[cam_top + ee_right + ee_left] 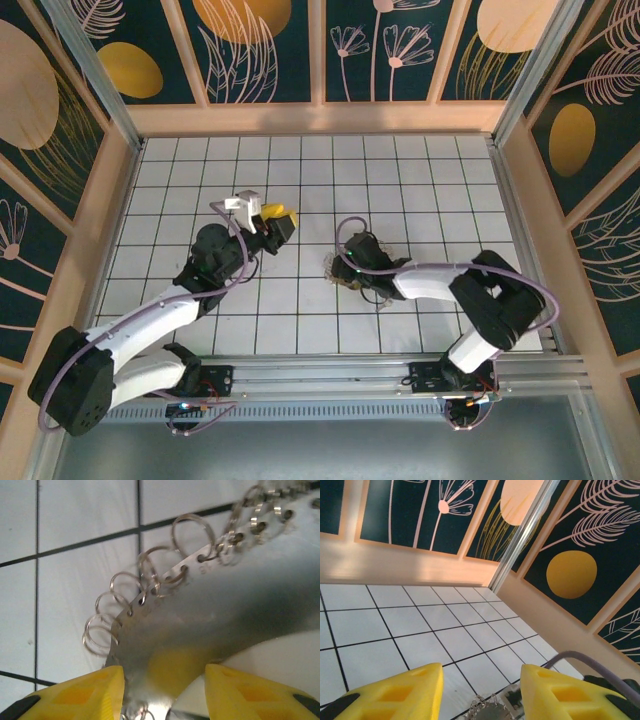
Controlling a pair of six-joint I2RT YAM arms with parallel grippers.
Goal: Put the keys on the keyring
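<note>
The keyring [215, 600] is a broad silvery band strung with small wire rings, lying on the white tiled floor [300, 180]. My right gripper [164, 672] stands over it with its yellow fingers on either side of the band, part open across the band's width. From above, the right gripper [352, 264] covers most of the keyring [332, 268]. My left gripper [279, 221] hovers about one tile to the left, and its yellow fingers are open with nothing between them [482, 672]. A bit of the keyring [487, 711] peeks in at the bottom of the left wrist view. The keys are out of view.
Peach walls with dark floral panels [320, 50] close in the tiled floor on three sides. A metal rail [380, 375] runs along the near edge by the arm bases. A grey cable [590, 662] loops at the right of the left wrist view.
</note>
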